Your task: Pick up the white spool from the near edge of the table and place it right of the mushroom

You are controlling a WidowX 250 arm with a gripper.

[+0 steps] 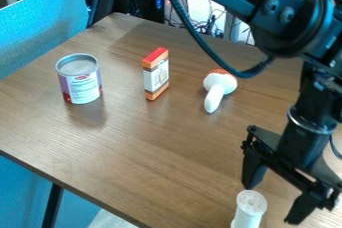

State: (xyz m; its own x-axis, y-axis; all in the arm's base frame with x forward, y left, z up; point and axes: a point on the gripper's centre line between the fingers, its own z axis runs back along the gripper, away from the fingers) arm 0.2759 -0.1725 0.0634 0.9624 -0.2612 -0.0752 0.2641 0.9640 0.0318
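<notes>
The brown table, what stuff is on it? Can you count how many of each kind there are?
Cans: 1
Boxes: 1
Mushroom-shaped things: 1
White cylinders: 1
Total on the table: 4

Brown wood-grain table (153, 147) | 10 o'clock: upright labelled can (79, 79) | 11: standing orange-and-white box (155, 74) | 1: white-and-orange mushroom-shaped object (219, 87), stem toward 6 | 5: white cylinder (250, 208), upright

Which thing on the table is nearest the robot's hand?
The white cylinder, low in the picture, right by the open hand. The metal can, small box and mushroom-like toy are farther away.
</notes>
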